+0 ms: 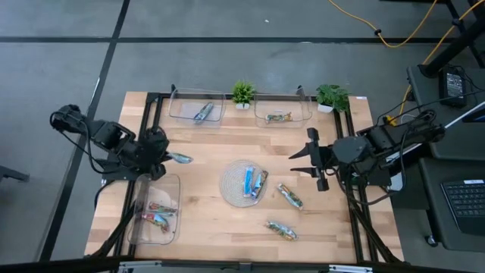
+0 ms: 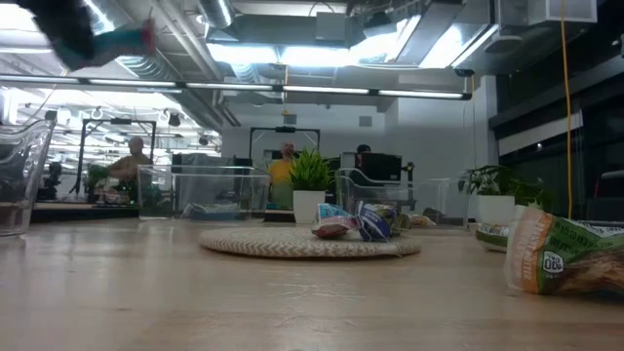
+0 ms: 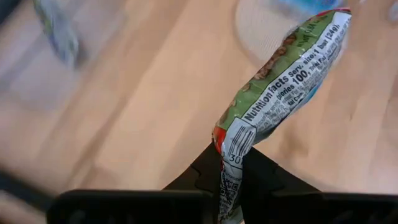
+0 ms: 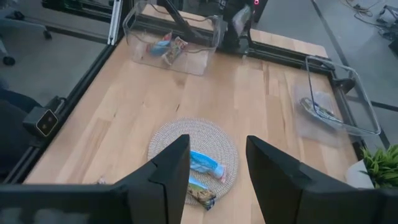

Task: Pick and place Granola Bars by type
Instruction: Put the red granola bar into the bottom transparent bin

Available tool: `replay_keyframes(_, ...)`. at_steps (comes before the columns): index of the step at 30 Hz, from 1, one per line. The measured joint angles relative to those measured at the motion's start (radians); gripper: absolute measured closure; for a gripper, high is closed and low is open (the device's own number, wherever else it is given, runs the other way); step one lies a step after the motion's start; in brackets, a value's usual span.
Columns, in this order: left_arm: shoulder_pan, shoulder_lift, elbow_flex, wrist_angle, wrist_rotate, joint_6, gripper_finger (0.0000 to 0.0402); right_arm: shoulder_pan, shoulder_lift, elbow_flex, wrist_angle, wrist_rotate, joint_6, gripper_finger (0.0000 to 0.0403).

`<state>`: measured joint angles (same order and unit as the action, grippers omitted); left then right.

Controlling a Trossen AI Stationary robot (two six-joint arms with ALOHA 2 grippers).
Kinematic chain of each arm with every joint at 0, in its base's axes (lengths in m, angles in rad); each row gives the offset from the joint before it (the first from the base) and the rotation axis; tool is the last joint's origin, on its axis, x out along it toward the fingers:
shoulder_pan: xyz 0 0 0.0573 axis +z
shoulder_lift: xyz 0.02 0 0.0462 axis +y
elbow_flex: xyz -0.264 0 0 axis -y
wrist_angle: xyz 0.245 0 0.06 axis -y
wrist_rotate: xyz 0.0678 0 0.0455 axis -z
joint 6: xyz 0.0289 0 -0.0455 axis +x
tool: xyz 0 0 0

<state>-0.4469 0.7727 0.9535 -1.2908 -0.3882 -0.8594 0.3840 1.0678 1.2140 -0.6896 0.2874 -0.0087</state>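
- The left wrist view alone shows the grip: the left gripper pinches one end of a green-and-red granola bar, nutrition print facing the camera, the wood table beneath.
- From above, that bar sticks out of the left gripper, just above the near-left clear tray, which holds red multicoloured bars.
- The right gripper hangs empty, fingers part-way apart, over the right side; its wrist view looks onto the round woven mat with blue bars.
- Two green bars lie loose on the table near the mat.
- The far trays hold a silver-blue bar and a greenish bar, with two small plants beside them.
- The low view shows people in the room behind.
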Motion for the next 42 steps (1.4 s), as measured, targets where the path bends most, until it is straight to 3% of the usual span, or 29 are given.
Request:
replay_keyframes(3,-0.073,0.029,0.0,-0.083,0.029,-0.126,0.0373,0.0,-0.003,0.0,-0.001,0.0,0.01,0.0244)
replay_keyframes(15,-0.383,0.177,-0.003,-0.13,0.109,-0.396,0.0373,0.0,-0.004,0.0,-0.002,-0.001,0.036,0.0244)
replay_keyframes(19,-0.487,0.204,-0.067,-0.091,0.202,-0.513,0.0373,0.0,-0.004,0.0,-0.003,-0.003,0.044,0.0244)
replay_keyframes(23,-0.574,0.211,-0.155,0.0,0.215,-0.599,0.0373,0.0,-0.004,0.0,-0.002,-0.003,0.03,0.0244)
replay_keyframes(31,-0.664,0.213,-0.288,0.164,0.26,-0.697,0.0373,0.0,-0.004,0.0,0.0,-0.002,0.027,0.0244)
replay_keyframes(42,-0.679,0.216,-0.363,0.308,0.254,-0.699,0.0373,0.0,-0.004,0.0,0.028,-0.001,0.004,0.0244)
